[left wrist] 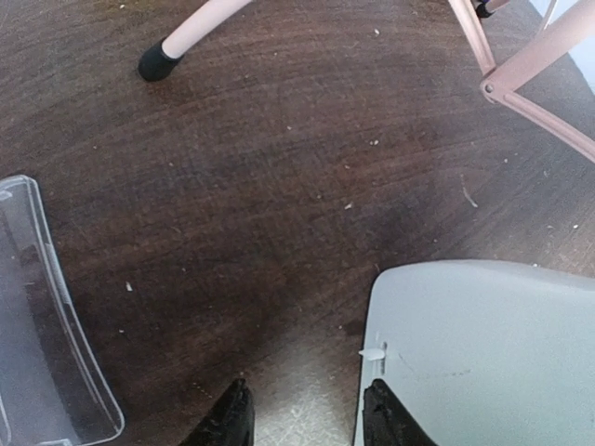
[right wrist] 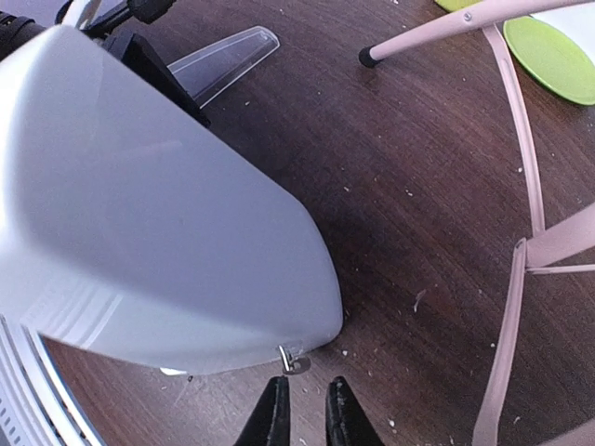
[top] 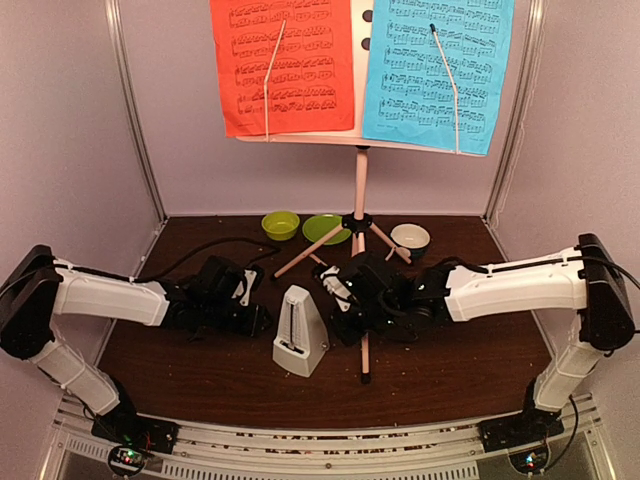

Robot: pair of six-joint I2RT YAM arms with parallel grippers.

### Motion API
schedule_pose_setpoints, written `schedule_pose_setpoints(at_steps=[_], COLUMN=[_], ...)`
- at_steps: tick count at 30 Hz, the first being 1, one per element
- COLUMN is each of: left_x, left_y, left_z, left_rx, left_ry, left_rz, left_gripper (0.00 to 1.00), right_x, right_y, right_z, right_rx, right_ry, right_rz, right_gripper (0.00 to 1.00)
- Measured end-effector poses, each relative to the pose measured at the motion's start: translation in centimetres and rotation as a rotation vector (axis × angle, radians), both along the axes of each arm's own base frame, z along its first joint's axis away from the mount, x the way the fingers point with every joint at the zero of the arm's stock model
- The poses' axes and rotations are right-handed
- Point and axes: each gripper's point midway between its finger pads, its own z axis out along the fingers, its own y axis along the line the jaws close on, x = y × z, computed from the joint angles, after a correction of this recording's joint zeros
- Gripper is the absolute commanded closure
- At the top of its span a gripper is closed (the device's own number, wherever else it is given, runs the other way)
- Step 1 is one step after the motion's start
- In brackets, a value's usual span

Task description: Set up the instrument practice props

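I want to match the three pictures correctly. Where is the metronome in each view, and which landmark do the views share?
Top external: the metronome stands low in the centre, between the two arms.
Left wrist: the metronome is in the bottom right corner, and only part of it shows.
Right wrist: the metronome fills most of the left half.
Shared landmark: the pink stand legs, at the top of both wrist views.

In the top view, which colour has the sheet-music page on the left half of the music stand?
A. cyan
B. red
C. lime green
B: the red page hangs on the left half of the music stand, while the cyan page hangs on the right half.
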Motion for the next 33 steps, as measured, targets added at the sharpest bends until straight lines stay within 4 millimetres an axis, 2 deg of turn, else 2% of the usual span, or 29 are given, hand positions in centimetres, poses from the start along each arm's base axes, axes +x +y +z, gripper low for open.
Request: schedule_pose_setpoints(at_steps=[7,13,16,20,24,29,33], left_x=[-1.4,-2.3,-2.7,-2.9,-2.6,-2.0,-1.6], left_y=[-0.1,-0.9,-0.8,-0.7,-0.6,0.1,0.0], left_z=[-0.4,-0.3,-0.3,0.9,2.6,3.4,3.8], left_rx=[-0.04,-0.06,-0.068,-0.089,-0.112,-0.111,-0.1], left_ry=[0.02,0.03,0.033,0.007,-0.039,-0.071,-0.086], left_rz=[-0.035,-0.075,-0.084,-0.094,-0.094,-0.089,-0.102], left_gripper=[0.62,0.63,0.62,0.61,0.58,0.57,0.57], right_x=[0.8,1.7,2.0,2.0,1.0,-0.1,-0.7], right_y=[1.4,2.7,2.8,2.4,1.2,1.1,2.0], right_z=[-0.7,-0.4,-0.2,0.1,2.1,5.5,5.9], right_rx=[-0.002,0.012,0.012,0.008,0.043,0.139,0.182], right_ry=[-0.02,-0.038,-0.045,-0.055,-0.077,-0.106,-0.084], right_rz=[0.015,0.021,0.022,0.029,0.056,0.105,0.13], right_gripper=[0.85,0.82,0.71,0.52,0.34,0.24,0.25])
